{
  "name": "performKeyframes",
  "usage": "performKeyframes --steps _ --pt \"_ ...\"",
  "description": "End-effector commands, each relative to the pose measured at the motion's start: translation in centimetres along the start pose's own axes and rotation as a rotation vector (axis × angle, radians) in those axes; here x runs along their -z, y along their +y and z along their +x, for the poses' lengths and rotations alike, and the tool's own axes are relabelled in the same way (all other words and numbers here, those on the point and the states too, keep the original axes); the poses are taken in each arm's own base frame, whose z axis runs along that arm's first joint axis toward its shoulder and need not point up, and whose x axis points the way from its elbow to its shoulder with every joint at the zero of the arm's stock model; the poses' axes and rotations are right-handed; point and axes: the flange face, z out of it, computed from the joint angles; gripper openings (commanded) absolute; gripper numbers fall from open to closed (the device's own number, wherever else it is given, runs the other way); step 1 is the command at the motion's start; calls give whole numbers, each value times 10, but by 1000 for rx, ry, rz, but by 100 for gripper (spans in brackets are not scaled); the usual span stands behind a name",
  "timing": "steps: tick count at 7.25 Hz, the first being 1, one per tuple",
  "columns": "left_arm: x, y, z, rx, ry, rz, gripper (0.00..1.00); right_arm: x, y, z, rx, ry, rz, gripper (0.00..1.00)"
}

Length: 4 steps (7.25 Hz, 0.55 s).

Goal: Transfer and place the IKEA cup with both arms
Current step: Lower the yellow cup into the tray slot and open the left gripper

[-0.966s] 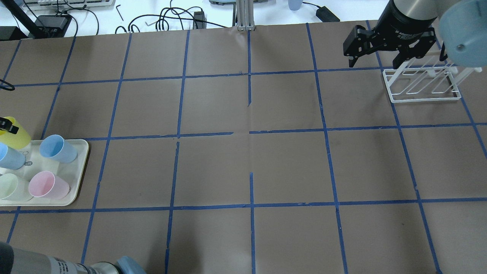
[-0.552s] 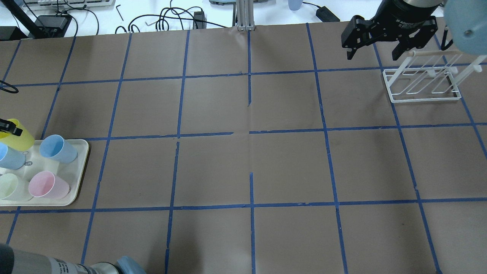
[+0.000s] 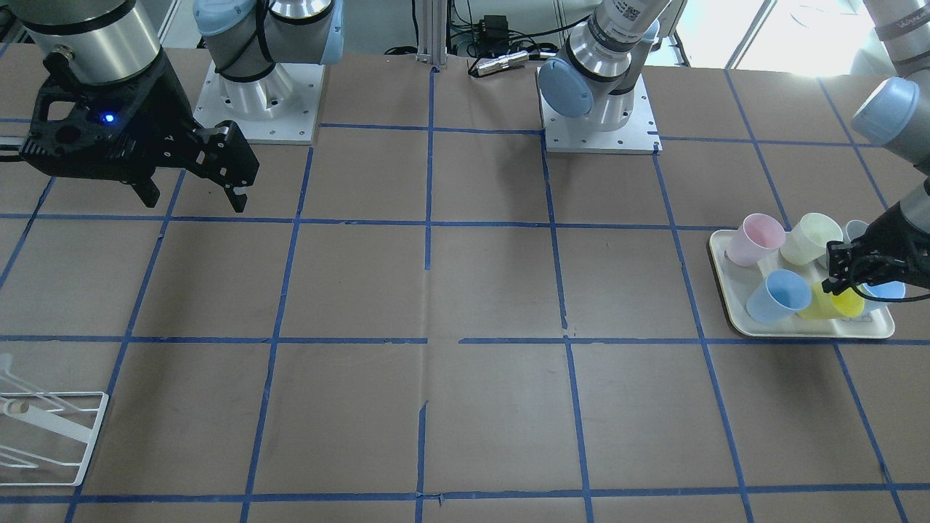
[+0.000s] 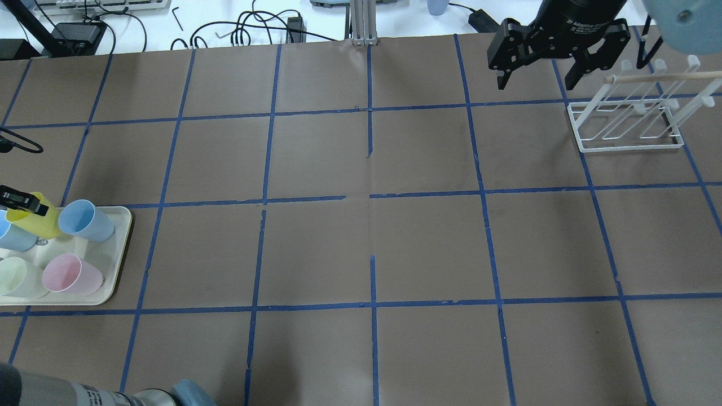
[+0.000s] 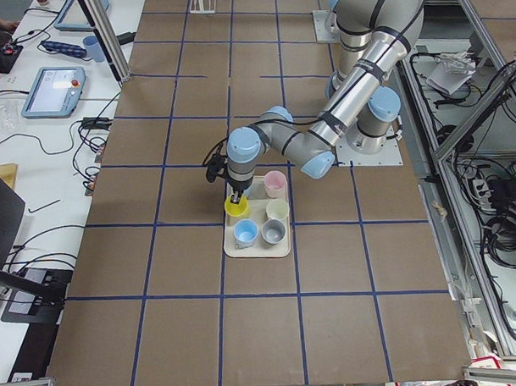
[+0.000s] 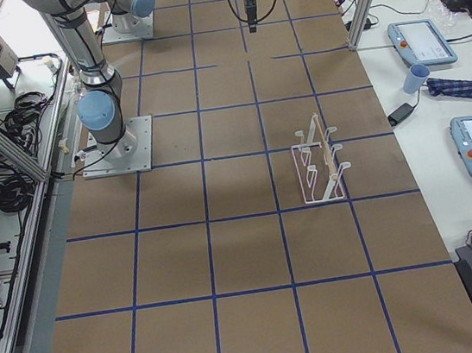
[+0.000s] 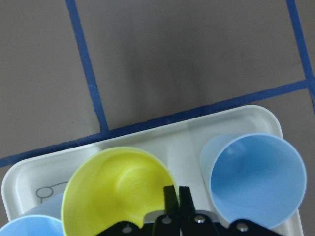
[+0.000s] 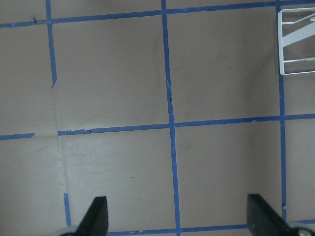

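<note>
The yellow IKEA cup [image 4: 38, 219] hangs tilted over the far part of the white tray [image 4: 121, 254], beside a light-blue cup [image 4: 84, 220]. My left gripper [image 4: 21, 202] is shut on the yellow cup's rim. The wrist view shows the fingers [image 7: 171, 196] pinching the rim of the cup [image 7: 113, 191]. In the front view the left gripper [image 3: 843, 280] holds the cup [image 3: 825, 305] at the right. My right gripper [image 4: 535, 84] is open and empty, high over the far right of the table. It also shows in the front view [image 3: 195, 202] and its own wrist view [image 8: 179, 216].
The tray also holds a pink cup [image 4: 70, 273], a pale cream cup [image 4: 14, 276] and a second light-blue cup [image 4: 11, 237]. A white wire rack [image 4: 626, 121] stands at the far right, just right of my right gripper. Cables lie beyond the table's far edge.
My left gripper has carried the yellow cup a little rightward, nearer and lower, over the far part of the tray. My right gripper has moved left and farther away, off the rack.
</note>
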Motion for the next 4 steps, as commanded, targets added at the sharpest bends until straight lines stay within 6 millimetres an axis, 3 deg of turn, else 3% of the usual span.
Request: performKeyframes --steps 1,4 --pt "-5 2 -4 10 -13 7 93 -6 8 -1 5 3 -14 100" --pt "48 -21 -20 4 -63 33 98 -6 9 -1 8 6 -15 100"
